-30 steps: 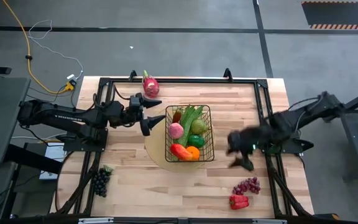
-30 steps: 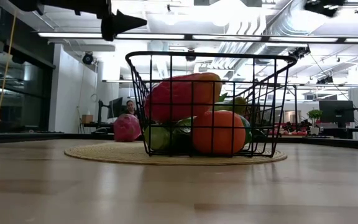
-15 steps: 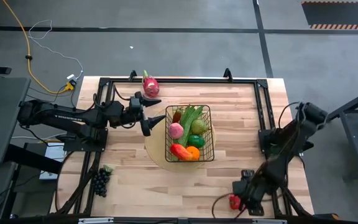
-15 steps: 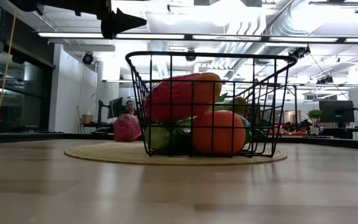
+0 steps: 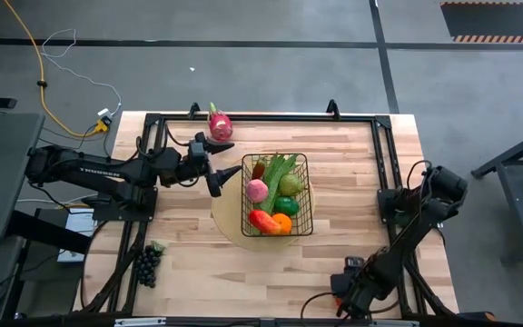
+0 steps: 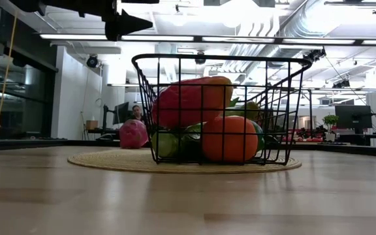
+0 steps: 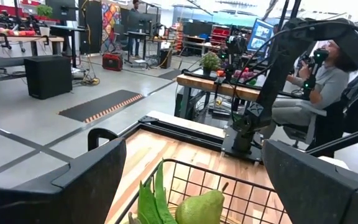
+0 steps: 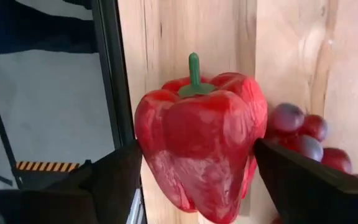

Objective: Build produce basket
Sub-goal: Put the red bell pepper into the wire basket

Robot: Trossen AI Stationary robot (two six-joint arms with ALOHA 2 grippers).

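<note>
One basket (image 5: 277, 194). One dragon fruit (image 5: 218, 123). One dark grape bunch (image 5: 145, 263). One red pepper (image 8: 199, 137). One red grape bunch (image 8: 305, 140). One mat (image 6: 109, 162). Two arms.

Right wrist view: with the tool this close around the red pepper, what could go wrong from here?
1. The red pepper sits between the open right tool's fingers, with the red grapes right beside it; closing may catch or push them.
2. The pepper lies near the table edge; a nudge could send it off.
3. The basket already looks full, so another piece may roll out.
</note>
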